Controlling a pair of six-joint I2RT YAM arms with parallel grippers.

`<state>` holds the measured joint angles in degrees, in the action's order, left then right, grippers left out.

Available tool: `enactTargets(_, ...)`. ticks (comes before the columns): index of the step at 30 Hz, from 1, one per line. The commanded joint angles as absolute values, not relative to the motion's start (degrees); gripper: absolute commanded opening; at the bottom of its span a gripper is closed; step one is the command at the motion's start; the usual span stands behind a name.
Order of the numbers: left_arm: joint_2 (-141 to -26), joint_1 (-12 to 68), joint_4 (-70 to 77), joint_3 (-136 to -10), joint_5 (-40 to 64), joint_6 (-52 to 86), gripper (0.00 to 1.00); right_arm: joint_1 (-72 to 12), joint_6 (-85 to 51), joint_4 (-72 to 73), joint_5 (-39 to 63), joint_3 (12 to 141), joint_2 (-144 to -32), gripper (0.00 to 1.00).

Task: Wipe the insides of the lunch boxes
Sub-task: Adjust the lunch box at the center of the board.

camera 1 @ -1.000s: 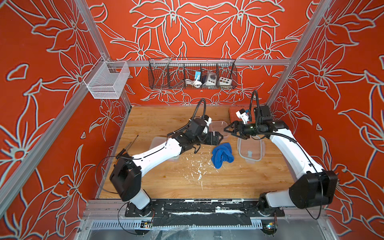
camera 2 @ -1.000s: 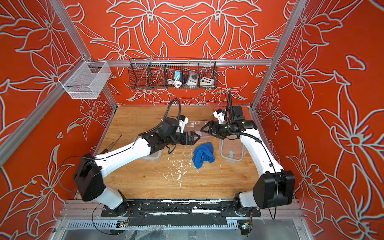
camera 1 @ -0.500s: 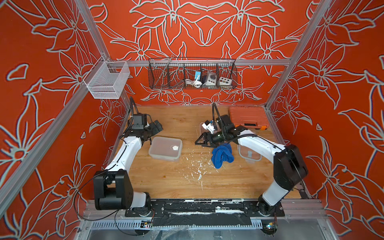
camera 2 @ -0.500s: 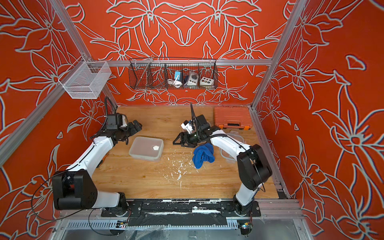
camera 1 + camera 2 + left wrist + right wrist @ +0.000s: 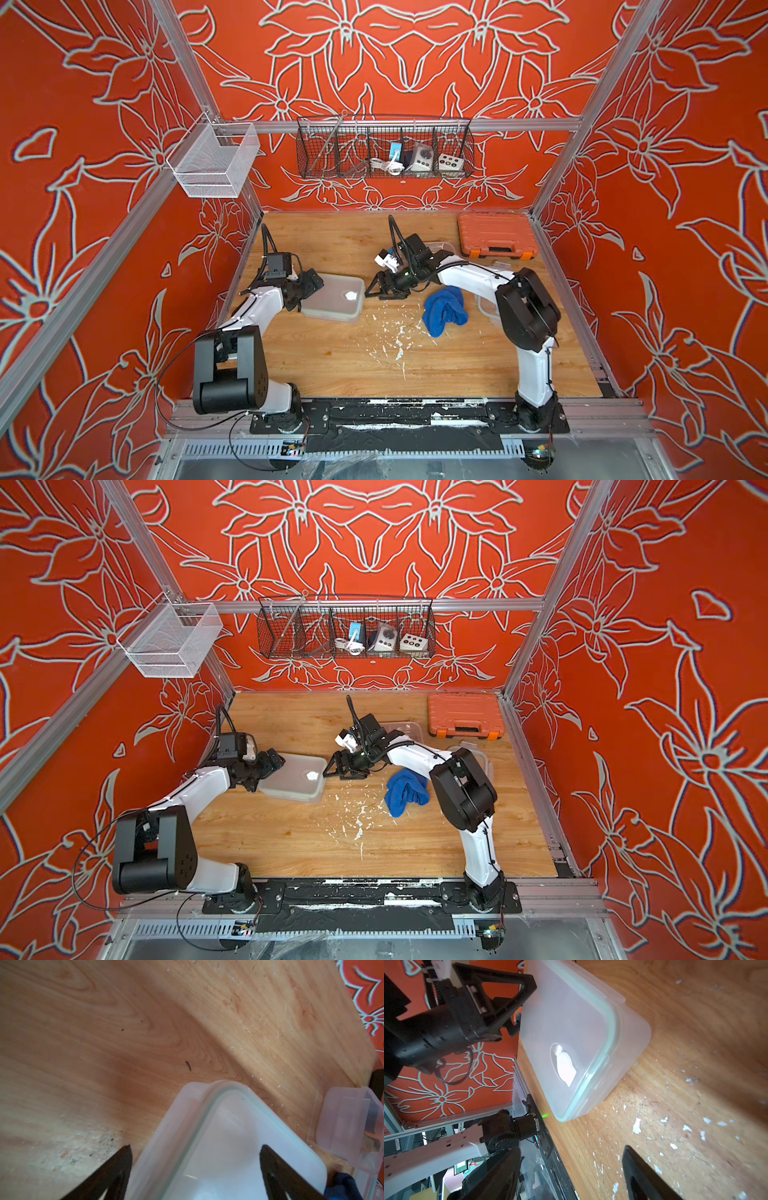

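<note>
One lunch box (image 5: 334, 297), translucent, sits left of centre with its green-sealed lid on and a white patch showing through the top (image 5: 564, 1066). My left gripper (image 5: 316, 281) is open at its left end, and its black fingers (image 5: 122, 1167) straddle that edge (image 5: 207, 1126). Just off the box's right end, my right gripper (image 5: 374, 291) is open and empty above crumb-strewn wood (image 5: 571, 1153). A second clear lunch box (image 5: 438, 247) lies behind the right wrist, mostly hidden. The blue cloth (image 5: 444, 309) lies loose beside the right forearm.
An orange tool case (image 5: 494, 241) stands at the back right. A clear lid or box (image 5: 484, 301) lies partly under the right arm, and a clear snap flap (image 5: 349, 1126) shows in the left wrist view. White crumbs (image 5: 399, 345) litter the middle of the wooden floor.
The left arm swung from the table's middle out to the left wall, then in to the lidded box's left end. The right gripper moved left to the box's right end.
</note>
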<state>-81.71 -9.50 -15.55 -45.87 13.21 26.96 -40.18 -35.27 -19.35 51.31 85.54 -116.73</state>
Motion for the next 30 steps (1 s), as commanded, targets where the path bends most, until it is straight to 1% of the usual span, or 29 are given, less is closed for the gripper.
enactTargets(1, -81.7, -9.4, -15.2, -43.9, 14.1, 26.1, 0.91, -40.5, -34.6, -21.9, 51.9, 87.7, -120.5, 0.78)
enactTargets(7, -77.0, -9.3, -13.8, -39.5, 16.0, 28.4, 0.87, -41.5, -35.2, -22.3, 52.5, 91.1, -123.7, 0.76)
enactTargets(11, -73.5, -7.5, -12.1, -36.2, 17.8, 31.5, 0.85, -41.5, -34.5, -24.3, 51.5, 93.5, -125.1, 0.73)
enactTargets(18, -70.7, -2.0, -9.6, -32.6, 16.7, 36.7, 0.84, -41.2, -35.4, -24.7, 51.2, 96.5, -127.1, 0.72)
enactTargets(23, -67.7, -0.9, -9.6, -30.9, 16.5, 38.5, 0.84, -40.2, -35.7, -26.1, 50.3, 100.3, -129.4, 0.71)
enactTargets(30, -66.5, -0.6, -10.6, -30.2, 15.7, 38.1, 0.85, -39.6, -32.9, -33.4, 48.9, 109.6, -133.5, 0.71)
